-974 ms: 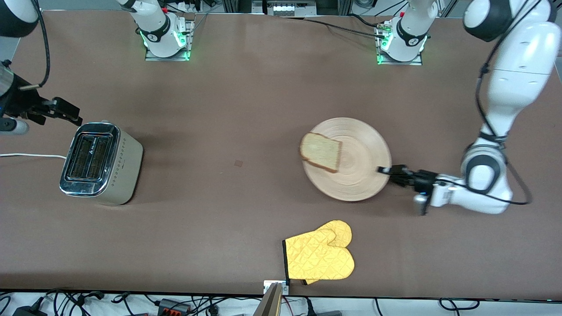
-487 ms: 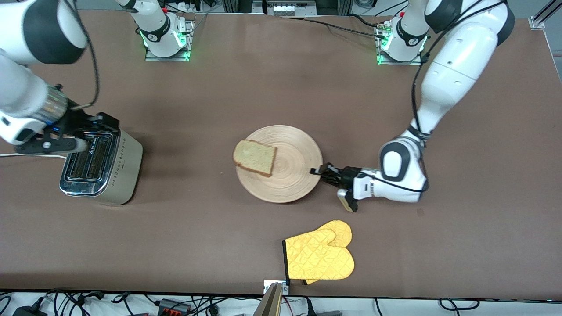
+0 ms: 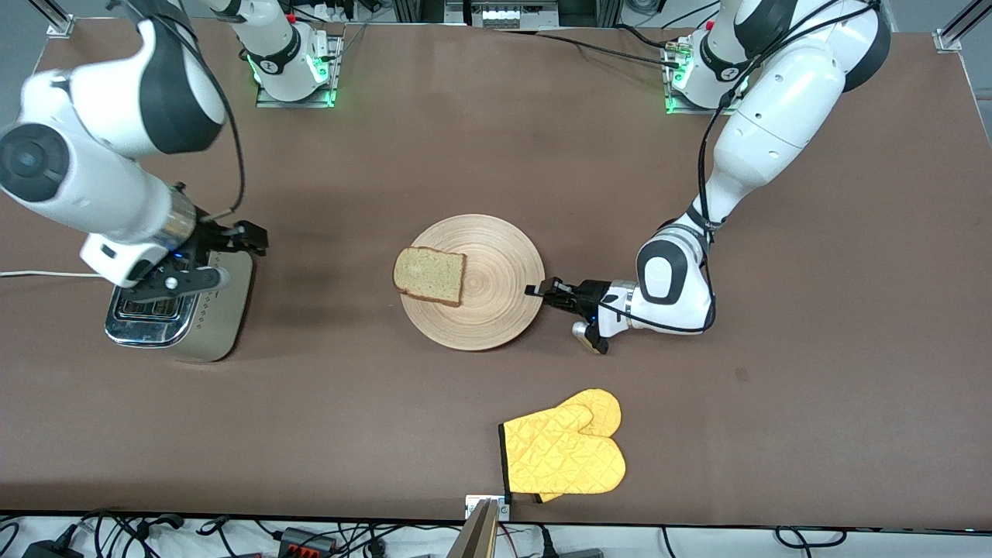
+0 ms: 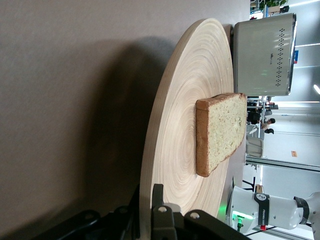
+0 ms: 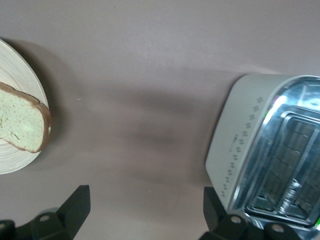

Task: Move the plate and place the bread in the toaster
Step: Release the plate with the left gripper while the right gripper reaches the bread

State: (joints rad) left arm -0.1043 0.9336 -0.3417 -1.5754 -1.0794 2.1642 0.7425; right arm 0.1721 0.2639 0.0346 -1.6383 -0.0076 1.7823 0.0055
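Note:
The pale wooden plate [image 3: 496,263] is held over mid-table with the bread [image 3: 430,275] slice on its edge toward the toaster. My left gripper [image 3: 540,293] is shut on the plate's rim at the left arm's end; in the left wrist view, the left gripper [image 4: 146,210] clamps the plate [image 4: 180,125] under the bread [image 4: 220,132], with the toaster [image 4: 262,55] past it. The toaster [image 3: 225,310] stands toward the right arm's end. My right gripper [image 3: 232,260] hangs open and empty over the toaster's plate-side edge; the right wrist view shows the right gripper [image 5: 145,210], toaster [image 5: 270,160], bread [image 5: 22,125] and plate [image 5: 15,155].
A yellow oven mitt [image 3: 566,453] lies near the table's front edge, nearer the camera than the plate. The toaster's white cord [image 3: 46,273] runs off the right arm's end of the table. Bare brown table [image 3: 325,287] separates toaster and plate.
My left gripper has carried the plate with the bread across the table toward the toaster. The right arm has swung in from the table's end to over the toaster.

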